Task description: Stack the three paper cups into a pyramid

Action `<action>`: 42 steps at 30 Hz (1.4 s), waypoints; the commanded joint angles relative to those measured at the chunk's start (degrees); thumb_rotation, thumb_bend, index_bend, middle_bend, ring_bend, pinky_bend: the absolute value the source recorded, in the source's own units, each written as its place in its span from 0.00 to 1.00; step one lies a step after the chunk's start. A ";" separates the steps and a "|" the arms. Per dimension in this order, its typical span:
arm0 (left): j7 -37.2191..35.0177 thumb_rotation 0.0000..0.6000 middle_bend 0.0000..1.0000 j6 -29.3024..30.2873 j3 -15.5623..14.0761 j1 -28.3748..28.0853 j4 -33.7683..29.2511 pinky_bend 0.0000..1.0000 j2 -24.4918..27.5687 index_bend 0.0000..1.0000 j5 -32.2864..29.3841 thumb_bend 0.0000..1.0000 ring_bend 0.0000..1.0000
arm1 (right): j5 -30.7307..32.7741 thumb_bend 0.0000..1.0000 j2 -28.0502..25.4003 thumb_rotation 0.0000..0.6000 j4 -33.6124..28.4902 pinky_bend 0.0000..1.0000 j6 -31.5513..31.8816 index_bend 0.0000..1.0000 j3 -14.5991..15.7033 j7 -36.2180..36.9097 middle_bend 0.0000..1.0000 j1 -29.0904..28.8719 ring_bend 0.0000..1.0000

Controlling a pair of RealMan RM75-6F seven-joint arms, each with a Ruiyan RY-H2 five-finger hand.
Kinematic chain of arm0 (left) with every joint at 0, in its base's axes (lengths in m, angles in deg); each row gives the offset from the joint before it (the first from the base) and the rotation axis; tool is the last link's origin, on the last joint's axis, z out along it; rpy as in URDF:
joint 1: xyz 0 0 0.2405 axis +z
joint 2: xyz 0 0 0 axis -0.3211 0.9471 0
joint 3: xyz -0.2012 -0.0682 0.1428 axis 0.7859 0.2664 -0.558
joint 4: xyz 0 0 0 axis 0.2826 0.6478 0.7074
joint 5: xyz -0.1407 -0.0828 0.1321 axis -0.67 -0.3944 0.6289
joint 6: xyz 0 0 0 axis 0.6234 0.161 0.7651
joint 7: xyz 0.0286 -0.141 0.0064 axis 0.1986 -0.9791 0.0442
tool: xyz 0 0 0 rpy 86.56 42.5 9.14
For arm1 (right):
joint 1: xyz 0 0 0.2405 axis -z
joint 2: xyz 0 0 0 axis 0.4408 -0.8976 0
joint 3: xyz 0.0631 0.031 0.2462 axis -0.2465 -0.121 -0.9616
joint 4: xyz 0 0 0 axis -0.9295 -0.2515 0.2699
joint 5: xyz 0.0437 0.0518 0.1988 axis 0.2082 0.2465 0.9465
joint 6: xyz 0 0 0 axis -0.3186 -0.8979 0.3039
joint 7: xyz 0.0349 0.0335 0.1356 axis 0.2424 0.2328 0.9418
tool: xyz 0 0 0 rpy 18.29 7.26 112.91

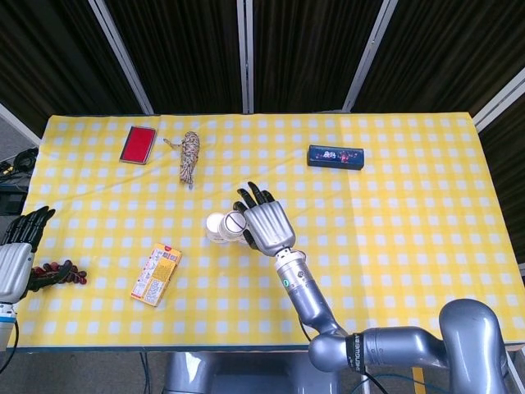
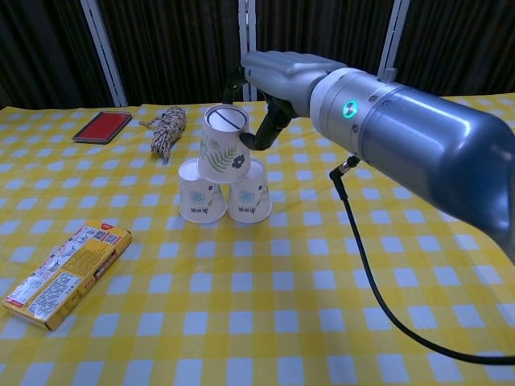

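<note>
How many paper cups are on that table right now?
3. Two stand upside down side by side on the yellow checked cloth: the left cup and the right cup. The third cup sits above them, held by the right robot hand. None seem hidden.

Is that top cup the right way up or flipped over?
Flipped over. The top cup shows its flat base upward and widens toward the bottom, just above the two lower cups. The right hand holds it.
</note>
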 commanded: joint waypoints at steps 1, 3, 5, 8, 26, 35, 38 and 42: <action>-0.28 1.00 0.00 -0.02 0.07 -0.02 -0.03 0.00 0.13 0.00 0.02 0.23 0.00 | 0.50 0.36 0.63 1.00 1.16 0.21 -0.19 0.47 0.06 -0.03 0.14 -0.54 0.00; -0.43 1.00 0.00 0.10 0.07 0.03 0.01 0.00 0.18 0.00 0.15 0.23 0.00 | 0.66 0.36 1.00 1.00 2.07 0.21 -0.18 0.47 0.27 -0.23 0.14 -0.83 0.00; -0.68 1.00 0.00 0.11 0.08 0.05 0.07 0.00 0.24 0.00 0.21 0.23 0.00 | 1.07 0.36 1.33 1.00 2.81 0.21 -0.26 0.47 0.34 -0.23 0.14 -1.06 0.00; -1.01 1.00 0.00 0.11 0.14 0.09 0.12 0.00 0.33 0.00 0.14 0.23 0.00 | 1.29 0.35 1.75 1.00 3.64 0.21 -0.38 0.47 0.26 0.36 0.14 -1.26 0.00; -0.50 1.00 0.00 -0.10 0.16 0.03 -0.08 0.00 0.28 0.00 0.07 0.23 0.00 | 0.04 0.22 2.58 1.00 5.09 0.17 1.27 0.26 1.12 0.21 0.07 -1.55 0.00; -0.35 1.00 0.00 0.18 0.12 0.16 -0.11 0.00 0.24 0.00 0.25 0.23 0.00 | -1.68 0.21 -1.10 1.00 0.43 0.17 4.17 0.19 3.02 -0.47 0.04 1.10 0.00; -0.16 1.00 0.00 0.32 0.08 0.20 -0.08 0.00 0.17 0.00 0.40 0.23 0.00 | -3.45 0.21 -3.65 1.00 -1.85 0.16 5.60 0.19 4.59 0.33 0.03 3.20 0.00; 0.26 1.00 0.00 1.02 -0.05 0.49 -0.24 0.00 0.00 0.00 0.83 0.23 0.00 | -8.09 0.21 -8.94 1.00 -4.61 0.13 8.20 0.16 8.21 3.57 0.00 7.83 0.00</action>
